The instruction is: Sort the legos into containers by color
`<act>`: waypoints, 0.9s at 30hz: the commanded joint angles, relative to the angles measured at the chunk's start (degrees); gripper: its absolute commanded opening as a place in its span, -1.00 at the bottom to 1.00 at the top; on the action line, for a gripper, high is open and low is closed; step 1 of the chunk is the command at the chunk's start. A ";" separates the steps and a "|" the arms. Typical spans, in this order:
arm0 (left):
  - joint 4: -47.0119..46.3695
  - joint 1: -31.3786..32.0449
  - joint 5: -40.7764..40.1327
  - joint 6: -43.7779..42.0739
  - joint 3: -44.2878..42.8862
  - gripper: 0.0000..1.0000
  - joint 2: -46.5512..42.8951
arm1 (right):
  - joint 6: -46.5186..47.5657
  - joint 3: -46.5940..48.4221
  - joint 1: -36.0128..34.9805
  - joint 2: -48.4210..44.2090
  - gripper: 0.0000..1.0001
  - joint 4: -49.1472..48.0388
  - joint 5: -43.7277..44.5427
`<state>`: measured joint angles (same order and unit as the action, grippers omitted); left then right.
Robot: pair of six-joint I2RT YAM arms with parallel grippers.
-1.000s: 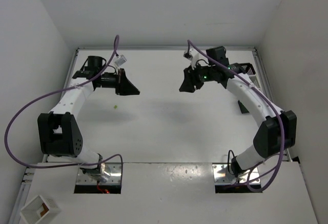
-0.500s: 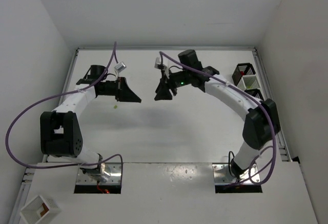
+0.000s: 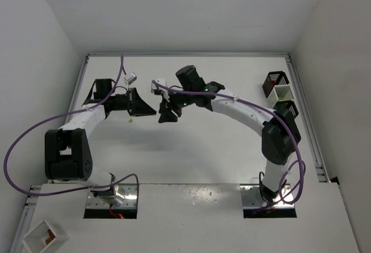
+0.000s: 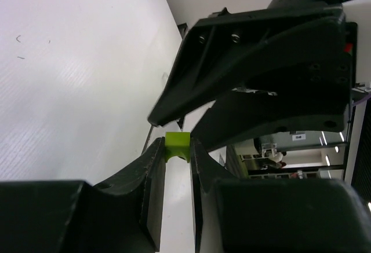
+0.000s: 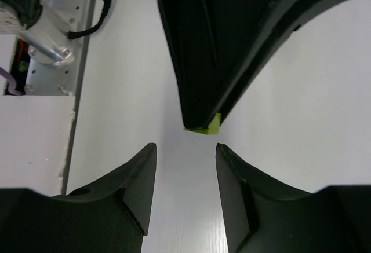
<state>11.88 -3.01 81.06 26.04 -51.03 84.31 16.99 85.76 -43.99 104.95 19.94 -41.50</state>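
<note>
Ok, both arms are up over the far half of the table (image 3: 203, 149), grippers nose to nose. The left arm (image 3: 87, 114) runs up along the left edge, then bends so its wrist points right. The right arm (image 3: 243, 108) is stretched far across from the right side, elbow (image 3: 281, 137) near the right edge, forearm reaching left past the table's middle.

The left gripper (image 3: 152, 112) is pinched narrow on a lime lego (image 4: 177, 146); the brick sits right at the fingertips, held above the surface. The right gripper (image 5: 185, 151) is partly spread with nothing between its fingers. It faces the left gripper's tips head-on, and in the right wrist view the lego sits just beyond its fingertips, not touching them.

A loose lime piece (image 3: 131, 120) lies on the table below the left gripper, toward the left edge.

Bins line the right edge near the far corner: a black bin (image 3: 276, 80) with something red inside, a white bin (image 3: 282, 95) just beside it, and a second black bin (image 3: 291, 109) partly hidden behind the right arm's elbow. All are well apart from the grippers.

A white box (image 3: 45, 237) with a brown inside sits off the table at the near left corner. Purple cables (image 3: 17, 149) loop off both arms.
</note>
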 commanded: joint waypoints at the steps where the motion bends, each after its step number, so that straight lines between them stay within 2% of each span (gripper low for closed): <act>1: -3.79 -0.42 0.68 2.70 0.22 -0.81 -1.96 | 1.38 2.93 -0.05 -0.09 -0.08 -2.89 2.29; 7: -3.79 -0.42 1.21 2.70 0.22 -0.84 -2.49 | -0.73 4.06 -0.05 0.96 -0.08 -5.09 5.98; 13: -3.79 -0.42 1.21 2.70 1.37 -0.84 -3.10 | -1.79 6.70 -0.05 1.49 -0.05 -5.00 5.99; 27: -3.79 -0.42 0.59 2.70 0.84 -0.84 -2.05 | -1.88 6.09 -2.24 2.02 -0.03 -3.33 2.74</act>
<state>9.63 -3.11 81.19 28.77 -50.02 83.02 15.20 89.49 -44.18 106.61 18.35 -35.53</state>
